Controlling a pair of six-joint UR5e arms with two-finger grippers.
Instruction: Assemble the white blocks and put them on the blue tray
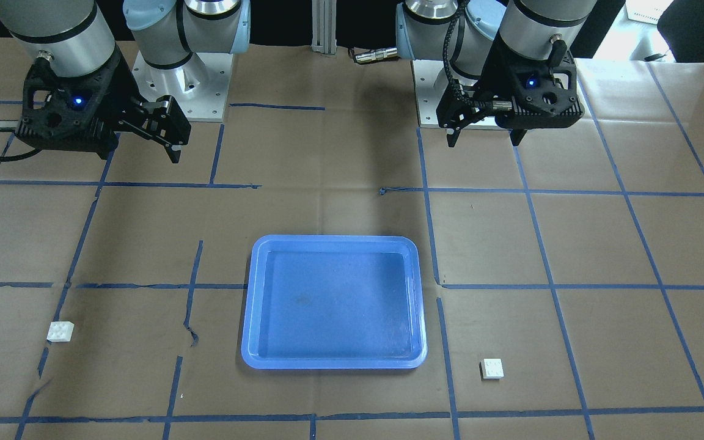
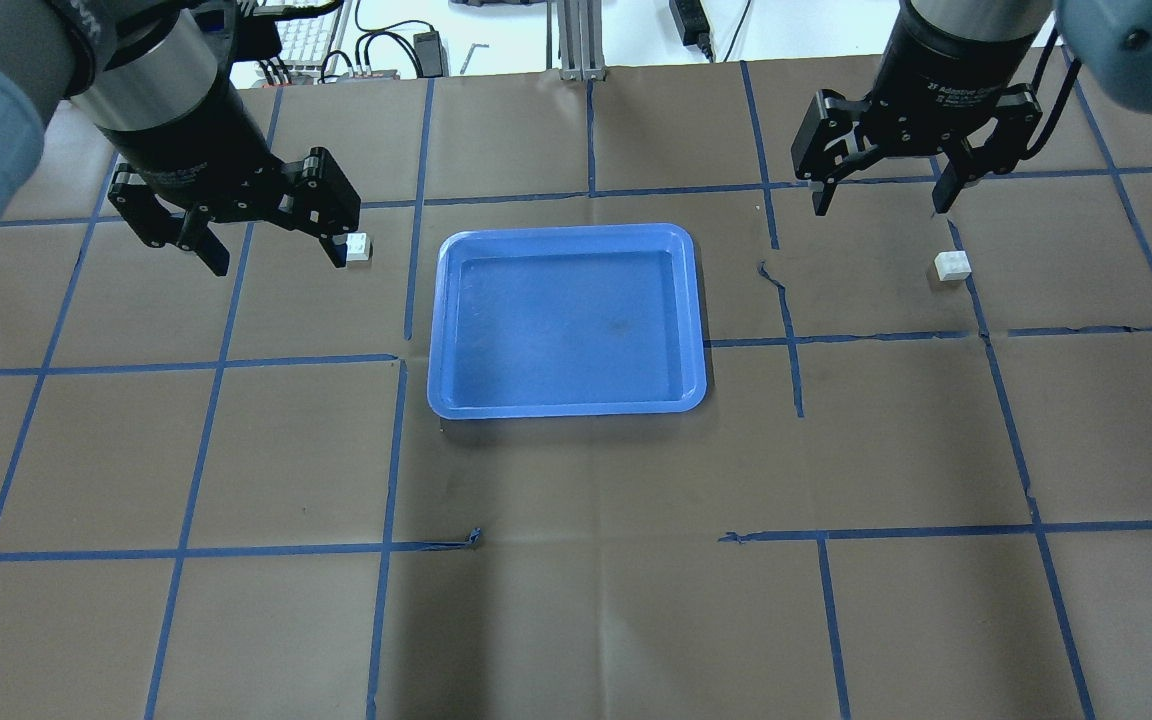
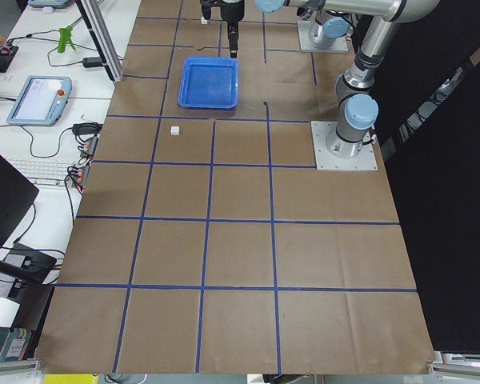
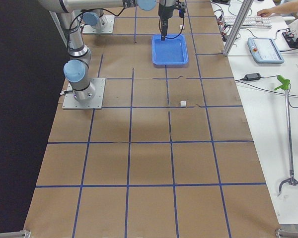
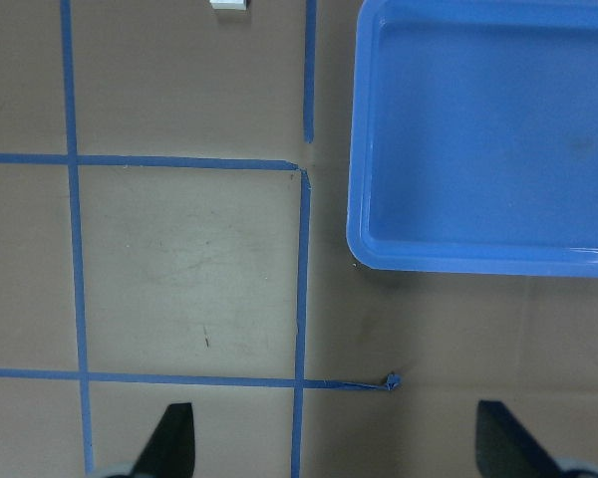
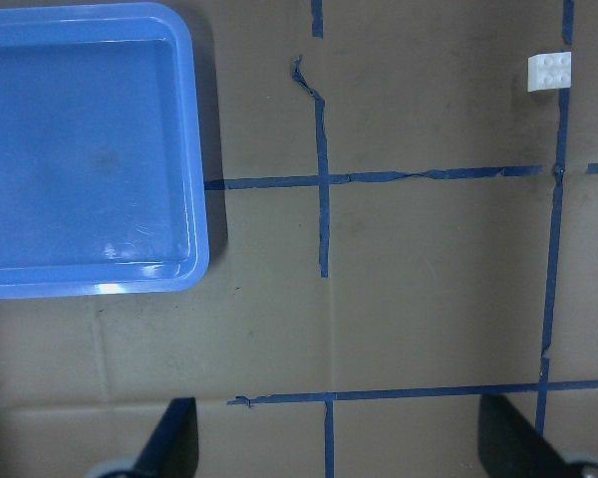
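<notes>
Blocks on tabletop (image 2: 576,600), overhead view: first white block (image 2: 359,247) at 3 o'clock of left claw (image 2: 276,252); second white block (image 2: 952,265) at 4 o'clock of right claw (image 2: 880,205). Both claws spread apart. Between blocks, blue tray (image 2: 566,408).

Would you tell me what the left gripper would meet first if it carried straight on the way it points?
Probably just the brown paper table: the left gripper points down, open, and the white block and blue tray lie off its line.
</notes>
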